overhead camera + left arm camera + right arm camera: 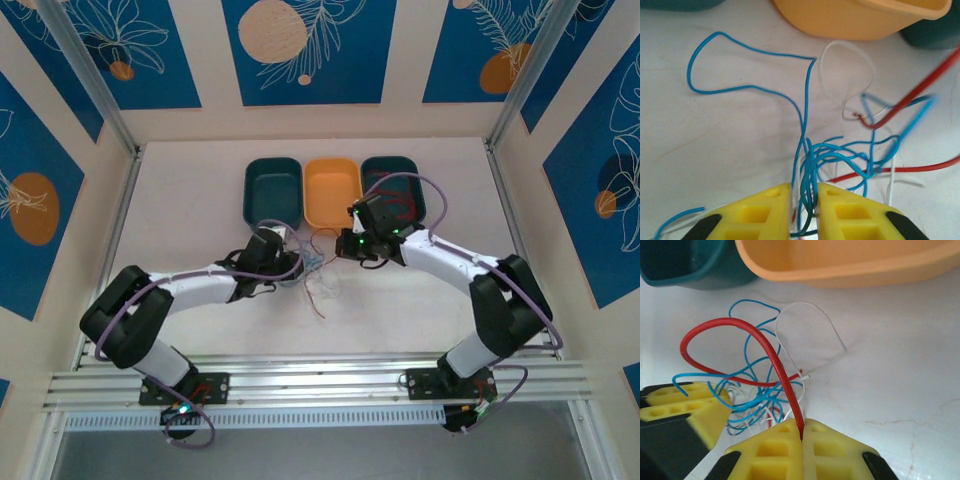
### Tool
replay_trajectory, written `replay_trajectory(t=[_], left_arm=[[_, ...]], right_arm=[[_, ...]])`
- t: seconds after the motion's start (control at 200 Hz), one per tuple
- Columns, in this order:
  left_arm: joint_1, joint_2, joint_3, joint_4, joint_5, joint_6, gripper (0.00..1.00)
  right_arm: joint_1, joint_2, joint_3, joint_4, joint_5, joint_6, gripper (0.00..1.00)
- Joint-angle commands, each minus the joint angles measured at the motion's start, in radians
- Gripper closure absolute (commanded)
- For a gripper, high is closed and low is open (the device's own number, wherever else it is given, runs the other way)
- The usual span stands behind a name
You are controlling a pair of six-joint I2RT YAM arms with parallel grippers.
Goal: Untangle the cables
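The cables (318, 278) lie in one knot on the worktop (200, 200), between the two grippers and just in front of the orange tray (332, 195).

The left gripper (805, 192) sits low over the left side of the knot. Its jaws are drawn in on a bunch of blue wires (812, 160), with only a narrow gap between them where the strands pass. I judge this to be the anchoring hold, pinning the mass so it does not slide.

The right gripper (801, 432) has its jaws shut on the red wire (765, 342). That wire rises from the jaws in a stiff arch and loops back down into the blue strands. Holding one colour alone suggests this wire is the one to be drawn out, with the right green tray, which already holds red wires, as a likely place for it.

A white wire (802, 303) loops loose toward the orange tray, its lower part threaded through the blue. The red passes through several blue loops, so pulling it may drag the whole knot along or tighten it. A slow pull away from the left gripper looks best.
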Motion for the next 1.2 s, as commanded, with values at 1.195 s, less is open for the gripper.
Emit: replay_trajectory(t=[1.195], left_arm=[[0.014, -0.125, -0.124, -0.072, -0.104, -0.066, 0.82]], right_arm=[[0.010, -0.452, 0.167, -0.300, 0.338, -0.094, 1.00]])
